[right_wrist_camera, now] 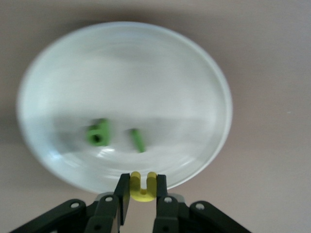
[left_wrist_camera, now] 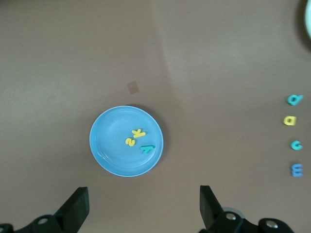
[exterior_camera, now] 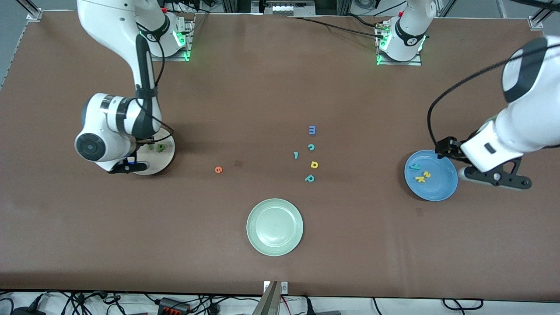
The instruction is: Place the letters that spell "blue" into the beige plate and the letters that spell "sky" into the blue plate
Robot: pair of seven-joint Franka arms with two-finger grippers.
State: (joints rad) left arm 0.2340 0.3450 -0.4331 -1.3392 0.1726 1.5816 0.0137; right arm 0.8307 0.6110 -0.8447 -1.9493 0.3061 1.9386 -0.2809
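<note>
My right gripper (right_wrist_camera: 142, 183) is shut on the yellow u (right_wrist_camera: 143, 188), just over the rim of the beige plate (right_wrist_camera: 146, 73). In that plate lie the green b (right_wrist_camera: 98, 133) and the dark green l (right_wrist_camera: 137, 140). The orange e (exterior_camera: 218, 169) lies on the table between the beige plate (exterior_camera: 167, 158) and the loose letters. The blue plate (exterior_camera: 442, 186) at the left arm's end holds the yellow s (left_wrist_camera: 130, 141), yellow k (left_wrist_camera: 139, 132) and teal y (left_wrist_camera: 146, 149). My left gripper (left_wrist_camera: 144, 208) is moving, open, high above the table near that plate with nothing between its fingers.
A pale green plate (exterior_camera: 274, 226) sits nearest the front camera, mid-table. Loose letters lie in a cluster mid-table: blue m (exterior_camera: 312, 130), teal c (exterior_camera: 311, 147), a teal hooked letter (exterior_camera: 296, 155), yellow d (exterior_camera: 314, 164) and teal p (exterior_camera: 309, 178).
</note>
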